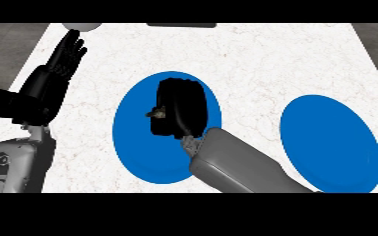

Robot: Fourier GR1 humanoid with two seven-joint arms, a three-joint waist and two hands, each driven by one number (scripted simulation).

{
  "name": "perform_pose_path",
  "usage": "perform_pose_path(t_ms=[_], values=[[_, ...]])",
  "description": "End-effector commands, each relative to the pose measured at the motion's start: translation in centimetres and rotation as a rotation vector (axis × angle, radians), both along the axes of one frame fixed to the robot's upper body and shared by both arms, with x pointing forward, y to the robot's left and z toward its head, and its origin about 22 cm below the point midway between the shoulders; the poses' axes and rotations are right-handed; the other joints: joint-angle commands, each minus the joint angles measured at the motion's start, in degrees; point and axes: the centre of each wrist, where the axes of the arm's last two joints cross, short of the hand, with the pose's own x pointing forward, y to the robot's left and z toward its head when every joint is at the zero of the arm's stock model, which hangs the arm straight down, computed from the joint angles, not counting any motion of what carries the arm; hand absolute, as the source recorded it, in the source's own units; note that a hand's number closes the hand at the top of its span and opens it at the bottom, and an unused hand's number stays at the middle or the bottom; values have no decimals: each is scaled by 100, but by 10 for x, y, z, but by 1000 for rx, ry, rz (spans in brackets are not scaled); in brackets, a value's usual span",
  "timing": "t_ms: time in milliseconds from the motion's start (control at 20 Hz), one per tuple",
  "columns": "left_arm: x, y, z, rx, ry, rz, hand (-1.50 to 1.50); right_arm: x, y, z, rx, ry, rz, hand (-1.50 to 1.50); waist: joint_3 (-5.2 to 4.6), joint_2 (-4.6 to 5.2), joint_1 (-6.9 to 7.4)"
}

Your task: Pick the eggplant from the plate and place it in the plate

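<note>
Right hand (181, 105) is over the middle of the source plate (140, 150), fingers curled down round the eggplant (156, 113). Only a brownish stem nub shows at the hand's left edge, rest is hidden. Can't tell if it's off the plate surface yet. Target plate (328, 140) is well right of the source plate, same side the forearm enters from, so likely a short sideways carry. Left hand (53, 77) is parked well left of the source plate, fingers straight and up, keeping clear.

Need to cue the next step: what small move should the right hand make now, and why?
Probably lift the right hand slightly, straight up: it sits over the left plate, covering the eggplant but for what looks like its stem. The right plate is the goal.
</note>
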Motion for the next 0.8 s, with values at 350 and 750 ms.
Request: perform_pose_path(t_ms=[350, 750], values=[[4, 10, -11, -19, -4, -41, 0, 34, -10, -49, 184, 133, -91, -150, 1, 78, 193], [12, -12, -3, 3, -21, -30, 0, 28, 2, -38, 433, -37, -81, -150, 6, 73, 207]])
